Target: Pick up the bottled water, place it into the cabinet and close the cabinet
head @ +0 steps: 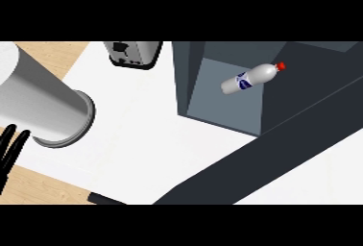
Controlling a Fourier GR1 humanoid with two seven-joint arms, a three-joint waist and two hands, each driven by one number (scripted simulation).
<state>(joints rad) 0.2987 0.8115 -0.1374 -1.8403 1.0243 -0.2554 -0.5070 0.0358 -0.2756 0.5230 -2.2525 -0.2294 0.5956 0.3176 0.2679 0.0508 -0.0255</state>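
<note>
White surface: desk (pixel 142 139), pale top running from the left hand toward the cabinet; a strip of light wood shows at its near-left edge beside the hand and again at the far-left corner.
Left hand: black fingers (pixel 10 146) at the left edge of the head view, straight and pointing up, resting, nothing held; only the fingers show.
Right hand: not seen in the head view.
Grey cylinder: large pale drum (pixel 39 96), just above and to the right of the left hand, standing upright with its rimmed base close by the fingertips; whether they touch cannot be told.
Toaster: silver-bodied, dark-based toaster (pixel 133 53), well beyond the left hand, at the far edge of the desk, between the cylinder and the cabinet.
Cabinet: dark grey cabinet (pixel 191 81), far to the right of the left hand, its inside showing.
Cabinet door: dark slab (pixel 269 153), standing open, stretching from the cabinet down toward the near edge, right of the hand.
Bottled water: white bottle with blue label and red cap (pixel 251 78), inside the cabinet, lying tilted with the cap toward the upper right, well apart from the left hand.
</note>
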